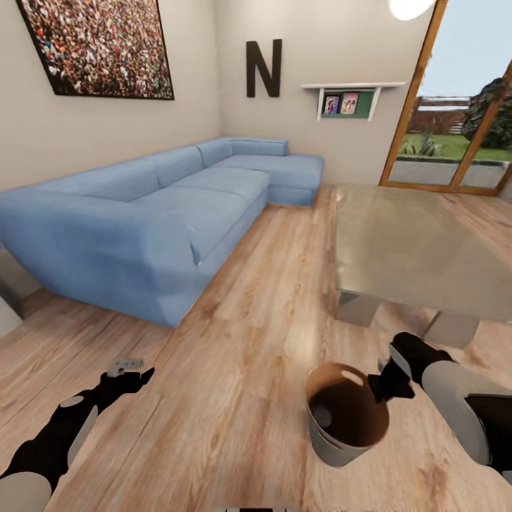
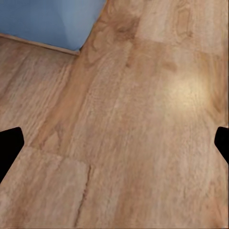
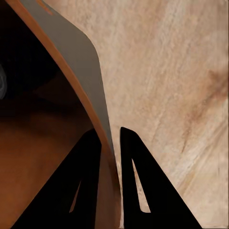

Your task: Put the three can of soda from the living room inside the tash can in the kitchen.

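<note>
1. The robot stands in the living room, its right end effector (image 1: pixel 379 385) clamped on the rim of the tash can (image 1: pixel 334 441); in the right wrist view one finger sits inside the tan-brown wall and the other outside the grey one (image 3: pixel 71 57).

2. The bin hangs tilted just inboard of that end effector, over the light wood floor (image 1: pixel 235 341). A small grey round shape, possibly a can's metal top, shows low inside it (image 1: pixel 322 414); how many cans it holds cannot be told.

3. The left end effector (image 1: pixel 131 371) hangs released and holding nothing, its dark fingertips wide apart at the edges of the left wrist view, bare planks between them and a corner of the blue sofa (image 2: pixel 47 21) beyond.

4. Ahead of the right end effector stands the grey low table (image 1: pixel 419 242), with glass doors (image 1: pixel 455 121) behind it.

5. Judging by this, the job is partway: the bin is in hand in the living room and has yet to reach the kitchen.
</note>
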Available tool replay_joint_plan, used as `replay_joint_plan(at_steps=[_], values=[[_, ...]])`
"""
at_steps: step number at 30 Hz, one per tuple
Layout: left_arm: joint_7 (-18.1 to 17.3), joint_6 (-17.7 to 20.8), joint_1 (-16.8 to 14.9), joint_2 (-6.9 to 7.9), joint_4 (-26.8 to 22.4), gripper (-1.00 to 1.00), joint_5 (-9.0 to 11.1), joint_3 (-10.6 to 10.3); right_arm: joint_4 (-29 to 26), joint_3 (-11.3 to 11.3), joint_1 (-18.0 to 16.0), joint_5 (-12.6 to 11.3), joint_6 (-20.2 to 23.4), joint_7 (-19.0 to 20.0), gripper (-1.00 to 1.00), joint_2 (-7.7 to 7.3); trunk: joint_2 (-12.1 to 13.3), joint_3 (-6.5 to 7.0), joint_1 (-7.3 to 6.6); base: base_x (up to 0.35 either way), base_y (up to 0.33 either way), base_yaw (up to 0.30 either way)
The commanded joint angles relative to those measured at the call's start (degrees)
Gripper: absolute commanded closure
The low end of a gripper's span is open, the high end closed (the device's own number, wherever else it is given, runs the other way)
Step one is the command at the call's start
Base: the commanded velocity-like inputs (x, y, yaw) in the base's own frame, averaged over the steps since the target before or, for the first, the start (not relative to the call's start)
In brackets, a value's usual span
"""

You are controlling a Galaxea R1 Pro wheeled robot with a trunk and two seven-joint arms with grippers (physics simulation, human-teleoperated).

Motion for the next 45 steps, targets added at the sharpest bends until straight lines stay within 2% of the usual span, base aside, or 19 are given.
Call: replay_joint_plan(at_steps=[1, 20, 35, 45], values=[[0.0, -0.02, 0.01, 0.0, 0.0, -1.0, 0.0, 0.0, 0.05, -0.76, -0.02, -1.56, 0.17, 0.45, 1.0, 0.0, 0.0, 0.03, 0.0, 0.0, -0.274, -0.242], [-0.07, -0.13, 0.44, 0.0, 0.0, -1.0, 0.37, -0.01, 0.0, -0.84, 1.0, -1.56, 0.08, 0.52, 1.0, -0.21, 0.0, 0.45, 0.0, 0.0, -0.251, -0.242], [0.17, 0.04, 0.45, 0.0, 0.0, -1.0, -0.08, 0.0, -0.09, -0.78, 1.04, -1.56, 0.08, 0.47, 1.0, -0.39, 0.2, 4.12, -0.39, 0.0, -0.011, -0.244], [0.03, 0.03, 0.45, 0.0, 0.01, -1.0, -0.08, 0.0, -0.09, -0.76, 1.04, -1.54, 0.08, 0.46, 1.0, -0.44, 0.2, 4.35, -0.39, 0.0, -0.087, -0.235]])
